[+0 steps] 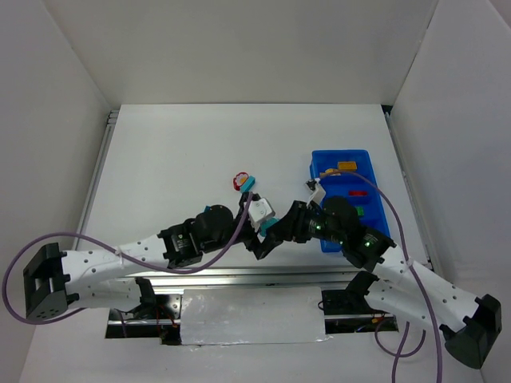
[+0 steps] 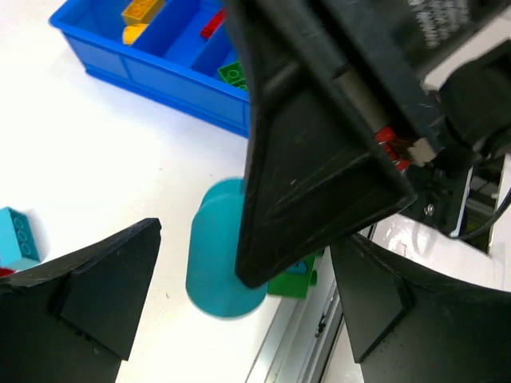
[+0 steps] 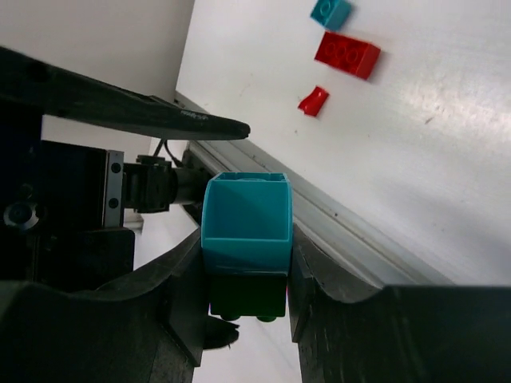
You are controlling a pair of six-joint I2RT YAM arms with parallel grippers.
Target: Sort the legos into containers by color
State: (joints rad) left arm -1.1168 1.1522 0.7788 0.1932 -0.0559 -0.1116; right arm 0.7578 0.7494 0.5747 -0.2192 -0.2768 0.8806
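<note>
Tray of blue plastic [image 2: 160, 80]: yellow bricks [image 2: 142, 9], red brick [image 2: 211, 24], green brick [image 2: 233, 73] | right tool [image 3: 243, 239] grips cyan piece [image 3: 244, 227] | left tool [image 2: 239, 295] spread wide, empty

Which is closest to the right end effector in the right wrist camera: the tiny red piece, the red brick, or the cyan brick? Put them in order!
1. The tiny red piece, lowest, nearest the right end effector gripping a cyan block.
2. The red brick, just up and right of it.
3. The cyan brick, at the top edge, farthest.
</note>
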